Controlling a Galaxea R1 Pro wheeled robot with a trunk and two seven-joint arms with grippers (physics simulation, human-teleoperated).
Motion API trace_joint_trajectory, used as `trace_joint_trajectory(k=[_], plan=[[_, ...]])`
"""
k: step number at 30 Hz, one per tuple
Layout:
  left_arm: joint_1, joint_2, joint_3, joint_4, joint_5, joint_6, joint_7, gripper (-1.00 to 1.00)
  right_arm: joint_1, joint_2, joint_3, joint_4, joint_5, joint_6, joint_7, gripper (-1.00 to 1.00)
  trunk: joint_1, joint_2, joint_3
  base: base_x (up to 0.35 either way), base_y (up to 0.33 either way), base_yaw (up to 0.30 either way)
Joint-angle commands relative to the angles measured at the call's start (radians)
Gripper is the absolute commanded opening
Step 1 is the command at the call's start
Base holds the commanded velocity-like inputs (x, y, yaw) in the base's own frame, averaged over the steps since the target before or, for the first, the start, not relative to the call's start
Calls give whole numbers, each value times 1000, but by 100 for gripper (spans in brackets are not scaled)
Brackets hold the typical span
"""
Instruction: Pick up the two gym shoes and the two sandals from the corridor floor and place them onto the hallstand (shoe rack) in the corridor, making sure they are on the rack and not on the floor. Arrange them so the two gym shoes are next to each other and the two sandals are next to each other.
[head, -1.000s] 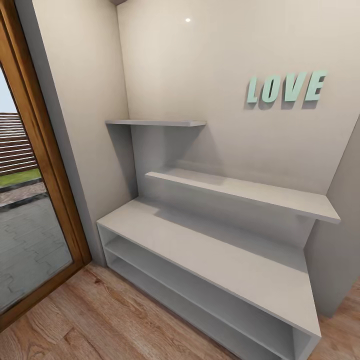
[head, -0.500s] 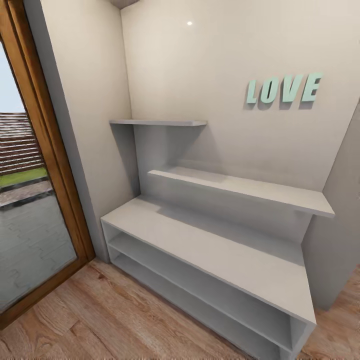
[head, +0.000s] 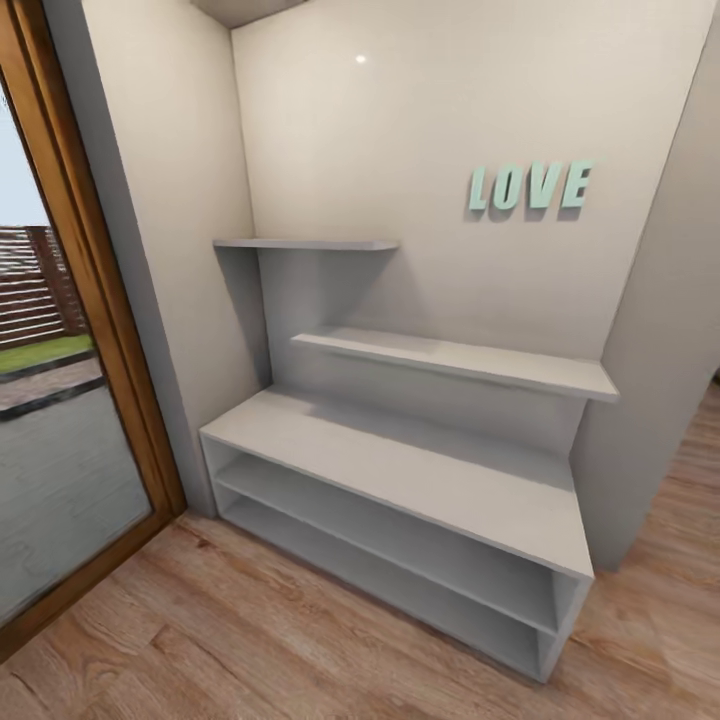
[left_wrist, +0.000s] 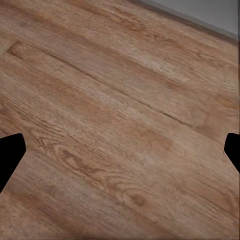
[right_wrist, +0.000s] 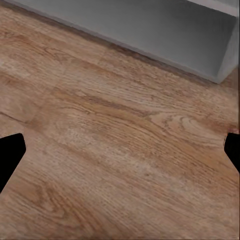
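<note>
hallstand (head: 400, 470) ahead — right gripper (right_wrist: 120, 150) spread wide beside its base, over corridor floor (right_wrist: 100, 165)

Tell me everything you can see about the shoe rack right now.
The shoe rack is a pale grey unit, matte like painted board, standing on the wood floor in a corner, its back and left end against the beige walls. It has a wide bench top over two low open shelves, and two staggered floating shelves above: a long one lower down and a shorter one higher to the left. Every surface in sight is bare. The right wrist view catches its bottom corner meeting the floor.
</note>
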Motion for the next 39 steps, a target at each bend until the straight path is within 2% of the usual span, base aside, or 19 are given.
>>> trace_joint_trajectory(k=[1,13,25,39], plan=[[0,0,-1,1,7,-3,-1,100,-1,0,0,1,0,-3,0,100,0,-1,-1,-253,235,-276],[0,1,-1,1,9,-3,-1,100,-1,-5,-4,1,-1,-3,-3,100,0,-1,-1,-192,262,-290],[0,1,-2,1,6,-3,-3,100,-1,-6,-5,1,-1,-3,-3,100,0,-1,-1,-85,280,-295],[0,2,-4,1,6,-3,-9,100,-1,-6,-5,-16,-3,-3,-3,100,0,-1,-1,-5,46,-296]])
